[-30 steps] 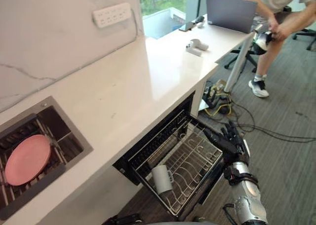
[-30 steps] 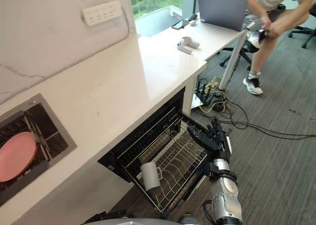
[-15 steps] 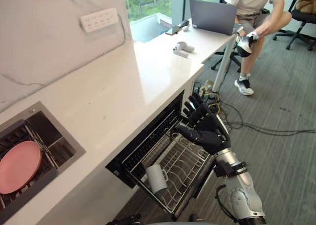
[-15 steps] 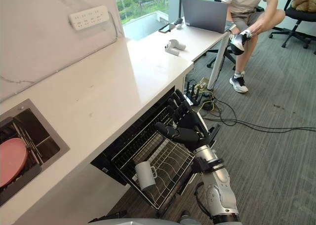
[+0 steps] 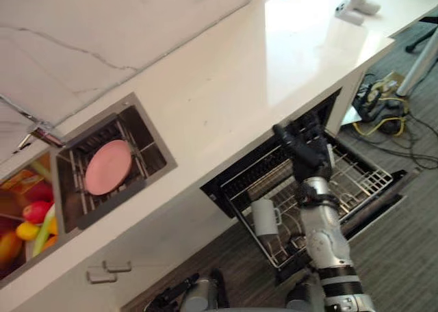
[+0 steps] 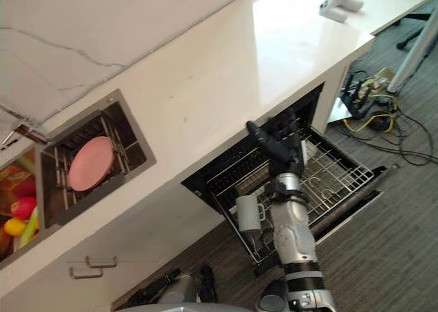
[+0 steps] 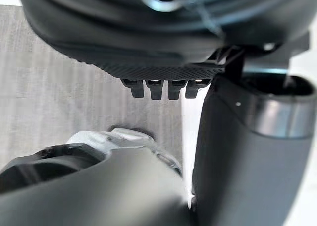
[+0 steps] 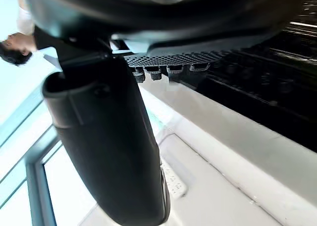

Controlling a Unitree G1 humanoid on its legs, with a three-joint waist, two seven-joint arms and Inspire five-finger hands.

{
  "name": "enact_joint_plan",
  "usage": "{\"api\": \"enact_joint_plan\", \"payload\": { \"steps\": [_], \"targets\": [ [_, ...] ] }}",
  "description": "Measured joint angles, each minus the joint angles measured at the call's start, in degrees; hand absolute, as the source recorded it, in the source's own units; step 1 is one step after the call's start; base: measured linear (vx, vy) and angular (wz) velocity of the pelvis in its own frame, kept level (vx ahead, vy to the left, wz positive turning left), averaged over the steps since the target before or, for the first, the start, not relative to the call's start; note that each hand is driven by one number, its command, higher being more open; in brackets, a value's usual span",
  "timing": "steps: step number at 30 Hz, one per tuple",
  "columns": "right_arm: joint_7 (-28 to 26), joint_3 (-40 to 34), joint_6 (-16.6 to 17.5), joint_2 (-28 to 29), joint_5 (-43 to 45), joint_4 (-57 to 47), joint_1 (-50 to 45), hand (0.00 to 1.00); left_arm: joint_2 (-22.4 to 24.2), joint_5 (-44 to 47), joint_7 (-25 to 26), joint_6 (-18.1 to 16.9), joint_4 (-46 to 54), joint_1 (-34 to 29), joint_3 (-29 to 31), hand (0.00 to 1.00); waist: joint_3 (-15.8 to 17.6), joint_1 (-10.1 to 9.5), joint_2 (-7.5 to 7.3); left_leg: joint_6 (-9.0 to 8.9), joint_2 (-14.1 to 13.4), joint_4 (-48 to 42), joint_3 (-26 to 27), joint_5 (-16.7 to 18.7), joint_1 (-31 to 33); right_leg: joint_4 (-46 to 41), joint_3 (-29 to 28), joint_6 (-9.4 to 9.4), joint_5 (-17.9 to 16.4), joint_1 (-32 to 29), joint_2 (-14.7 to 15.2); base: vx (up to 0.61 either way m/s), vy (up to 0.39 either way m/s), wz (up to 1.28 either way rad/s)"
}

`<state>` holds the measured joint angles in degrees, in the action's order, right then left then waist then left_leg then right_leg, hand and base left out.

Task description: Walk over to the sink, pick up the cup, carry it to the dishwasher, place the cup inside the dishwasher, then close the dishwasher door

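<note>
White cup (image 5: 265, 217) stands in the dishwasher rack (image 5: 363, 182), long axis running 12 to 6, handle toward 3 o'clock. Right hand (image 5: 309, 156) hovers at its 1 o'clock, fingers straight and apart, empty. Left hand (image 7: 163, 47) relaxed, empty.

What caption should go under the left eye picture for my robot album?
White cup sits in the pulled-out dishwasher rack; the open right hand hovers over it.

Dishwasher (image 5: 270, 167) cavity under counter (image 5: 274, 72): dark, depth unreadable. Right hand (image 5: 306, 150) and forearm cover middle of rack (image 5: 363, 182). Cup (image 5: 263, 216): base sunk among rack wires, seating unclear. Fruit (image 5: 24, 219) cut by picture edge, kinds unclear. Tap (image 5: 34, 135) cut off at same edge. White object (image 5: 354, 5) too small to identify.
</note>
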<state>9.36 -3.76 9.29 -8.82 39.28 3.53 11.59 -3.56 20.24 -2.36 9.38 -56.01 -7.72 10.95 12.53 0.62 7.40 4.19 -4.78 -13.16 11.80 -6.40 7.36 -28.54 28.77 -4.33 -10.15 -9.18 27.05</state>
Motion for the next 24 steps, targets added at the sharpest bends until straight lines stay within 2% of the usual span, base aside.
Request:
{"api": "enact_joint_plan", "payload": {
  "steps": [1, 2, 3, 4, 5, 6, 7, 8, 9, 10, 11, 12, 14, 16, 18, 20, 21, 24],
  "targets": [
    [0.4, 0.0, 0.2, -0.4, -0.7, -0.1, 1.5, 1.00, -0.3, -0.2, -0.1, 0.2, -0.5, 0.2, 0.1, 1.00, -0.1, 0.27, -0.72, 0.64, 0.3, -1.3, -0.7, 1.5, -0.1, -0.1, 1.0, -1.51, -0.7, 0.5, 1.7, -0.09, -0.082, 0.86],
    [2.7, -0.8, 0.4, -1.1, -1.6, -0.2, 2.2, 1.00, 0.0, -0.1, -0.3, 1.0, -0.7, 0.2, 0.3, 1.00, -0.4, 0.43, 0.89, -1.75, -3.5, -8.1, -0.1, 6.1, 0.5, -2.0, 2.6, -1.52, -0.7, 0.3, 1.9, -0.10, 0.029, 0.65],
    [4.6, -2.3, 0.4, -2.3, -2.4, 0.0, 2.2, 1.00, 0.4, -1.9, -0.8, 1.5, -0.4, 0.1, -0.5, 1.00, -1.0, 0.41, 1.93, -6.00, -5.5, -8.1, 0.2, 8.8, -1.4, -2.9, 3.5, -1.93, -0.5, 0.1, 2.5, -0.14, 0.097, 0.55],
    [5.2, -3.1, 0.5, -3.0, -3.0, 0.0, 2.2, 1.00, 0.5, -3.0, -0.8, 1.5, -0.3, 0.2, -1.5, 1.00, -1.2, 0.17, 2.23, -7.84, -5.9, -6.6, 0.5, 9.5, -2.7, -3.0, 3.7, -2.52, -0.2, 0.0, 2.8, -0.14, 0.231, 0.58],
    [6.3, -4.8, 0.7, -4.6, -3.5, -0.1, 2.0, 1.00, 0.8, -4.7, -1.5, 1.8, -0.3, 0.4, -3.1, 1.00, -1.6, 0.23, 2.83, -11.95, -6.1, -1.2, 0.6, 9.0, -5.3, -2.5, 4.5, -3.42, 1.4, -0.1, 3.3, -0.12, 0.335, 0.57],
    [7.4, -7.0, 1.7, -5.3, -3.5, -0.6, 1.2, 1.00, 0.2, -4.7, -2.8, 2.1, -0.5, 0.7, -4.7, 1.00, -1.7, 0.13, 2.91, -14.49, -4.9, 5.0, 0.0, 10.8, -7.6, -1.5, 5.0, -4.24, 3.3, -0.2, 3.9, -0.12, 0.381, 0.55],
    [7.9, -8.4, 2.4, -4.7, -3.6, -0.9, 0.6, 1.00, -1.0, -4.3, -3.8, 2.4, -0.5, 1.3, -4.6, 1.00, -1.1, -0.24, 1.48, -13.69, -3.1, 6.3, 0.1, 9.9, -8.4, -0.7, 4.2, -4.19, 4.6, -0.1, 4.9, -0.13, 0.386, 0.39],
    [8.5, -10.2, 2.5, -3.3, -3.5, -1.9, -1.4, 1.00, -2.4, -3.8, -3.3, 2.9, -0.8, 1.3, -4.5, 1.00, -0.8, -0.77, -0.07, -12.22, -1.2, 8.1, -0.2, 9.9, -8.4, 3.4, 1.5, -2.05, 8.2, 0.5, 4.5, -0.18, 0.431, 0.22],
    [8.5, -11.3, 2.4, -2.1, -3.4, -2.9, -3.8, 1.00, -2.7, -2.2, -1.4, 3.7, -0.9, 0.8, -3.0, 1.00, -0.9, -0.91, -0.74, -10.37, -0.3, 9.3, -0.4, 9.5, -8.4, 7.7, -2.9, 0.29, 13.2, 1.3, 2.7, -0.15, 0.338, 0.22],
    [8.4, -11.4, 2.3, -1.4, -3.4, -3.5, -5.1, 1.00, -2.7, -1.5, -0.7, 4.6, -1.0, 0.5, -1.8, 1.00, -1.1, -0.77, -0.97, -9.57, -0.2, 9.8, -0.7, 9.4, -8.4, 8.0, -5.4, 0.60, 13.9, 1.5, 1.5, -0.08, 0.373, 0.28],
    [7.8, -11.4, 2.0, 0.3, -3.4, -5.2, -7.7, 1.00, -2.9, -0.6, -0.1, 5.6, -1.4, -0.1, -0.3, 1.00, -1.8, -0.39, -1.46, -8.24, -0.4, 10.5, -1.7, 8.9, -8.4, 4.8, -8.0, -1.35, 11.4, 1.8, -2.2, 0.03, 0.211, 0.39],
    [6.8, -11.4, 1.8, 1.7, -3.4, -7.4, -9.8, 1.00, -3.1, 0.0, -0.3, 5.8, -2.6, -0.5, 1.2, 1.00, -2.8, 0.07, -1.95, -7.45, -0.9, 11.5, -2.8, 8.4, -8.3, 2.8, -8.1, -2.28, 7.8, 2.4, -6.3, 0.04, 0.238, 0.41],
    [4.9, -11.3, 1.8, 2.4, -3.4, -10.1, -11.3, 1.00, -3.1, 0.1, -0.3, 5.8, -3.1, -1.1, 2.8, 1.00, -3.8, 0.39, -2.89, -6.61, -0.6, 12.6, -3.4, 7.4, -8.5, 5.1, -6.2, -2.31, 6.0, 4.2, -9.6, 0.04, 0.106, 0.22],
    [1.3, -10.5, 2.1, 2.4, -3.3, -10.6, -11.8, 1.00, -3.3, 0.6, 1.8, 5.7, -2.9, -1.5, 3.6, 1.00, -5.9, -0.03, -5.71, -6.99, 1.1, 13.1, -3.4, 6.5, -8.4, 12.1, -5.5, -2.14, 6.0, 7.5, -9.7, 0.08, 0.099, 0.11],
    [-1.5, -10.2, 2.4, 2.5, -3.3, -10.5, -12.5, 1.00, -2.9, 1.3, 3.6, 5.6, -2.3, -1.5, 4.1, 1.00, -6.7, -0.04, -7.15, -6.95, 2.0, 12.8, -4.3, 6.5, -7.9, 14.6, -8.7, -1.94, 5.9, 8.4, -10.0, 0.07, 0.015, 0.26],
    [-3.4, -10.6, 3.5, 2.8, -3.3, -10.3, -14.3, 1.00, -3.0, 1.2, 4.3, 5.7, -2.2, -1.1, 4.2, 1.00, -6.7, 0.27, -7.88, -6.90, 2.3, 12.4, -6.6, 6.5, -7.9, 16.1, -10.1, -1.93, 5.9, 10.7, -10.3, 0.05, -0.006, 0.52],
    [-4.6, -10.7, 3.9, 2.9, -3.1, -9.1, -14.7, 1.00, -3.0, 1.3, 4.8, 5.7, -2.2, -1.3, 4.3, 1.00, -6.6, 0.00, -8.34, -6.89, 2.1, 12.4, -6.9, 6.5, -8.7, 16.8, -9.6, -1.94, 5.9, 12.2, -10.5, 0.01, -0.019, 0.23],
    [-8.9, -10.6, 3.9, 2.9, -2.7, -8.4, -14.3, 1.00, -2.8, 0.9, 4.9, 5.0, -2.0, -1.5, 4.3, 1.00, -6.7, -1.23, -8.55, -7.25, 1.7, 13.5, -6.5, 5.8, -9.7, 18.4, -9.9, -1.96, 5.9, 13.2, -11.2, -0.03, -0.028, -0.04]
  ]
}}
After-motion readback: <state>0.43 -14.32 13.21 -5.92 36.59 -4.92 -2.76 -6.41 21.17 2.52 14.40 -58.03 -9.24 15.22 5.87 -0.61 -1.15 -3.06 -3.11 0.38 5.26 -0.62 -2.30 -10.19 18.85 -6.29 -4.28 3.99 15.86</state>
